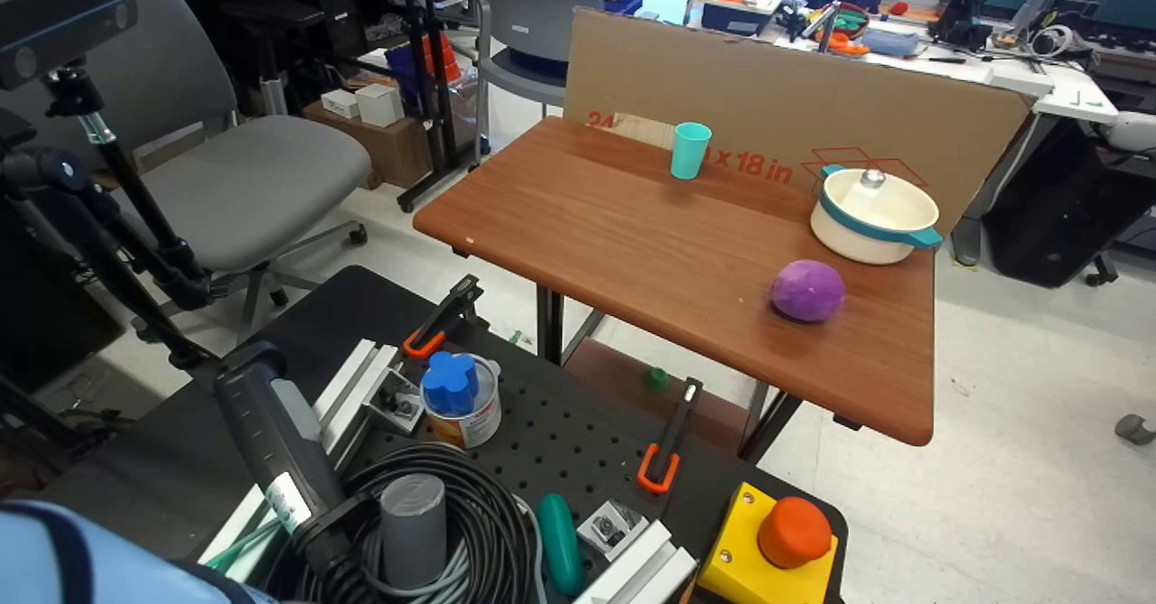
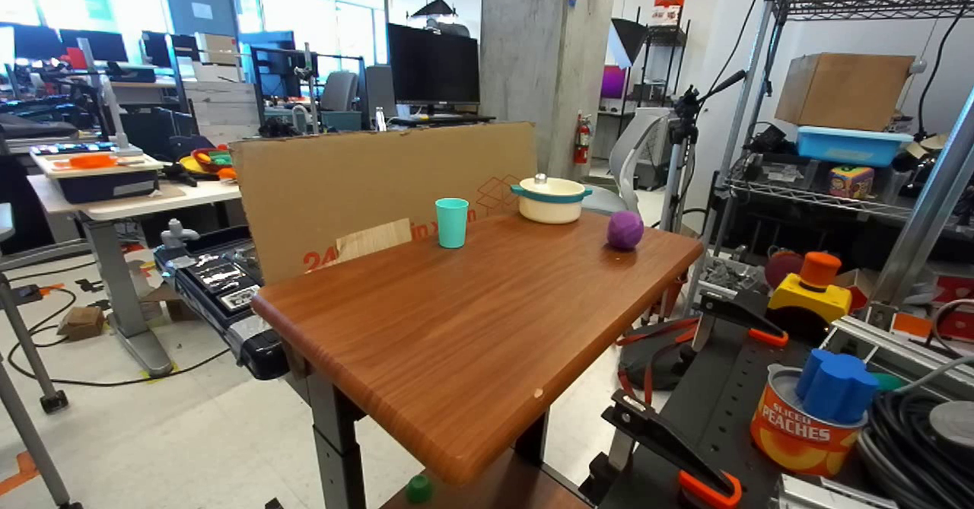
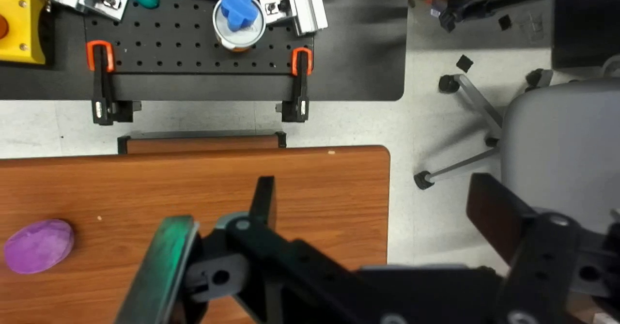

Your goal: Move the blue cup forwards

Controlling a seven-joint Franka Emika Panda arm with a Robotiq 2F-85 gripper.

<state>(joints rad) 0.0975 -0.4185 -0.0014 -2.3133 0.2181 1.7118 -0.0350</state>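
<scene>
Black and spread wide, the gripper (image 3: 380, 203) shows nothing between its fingers (image 3: 494, 217). Below it lies the table (image 3: 329, 193); well off to one side sits the purple ball (image 3: 38, 245), which a low sweep could set rolling. Outside the wrist view, so its bearing from the gripper is unclear, the blue cup (image 1: 691, 150) stands upright by a table edge in both exterior views; descending unsighted, a finger might clip the rim and tip it. Past it, the cardboard panel (image 2: 380, 182) leaves little room, so overreaching could wedge cup or gripper there.
</scene>
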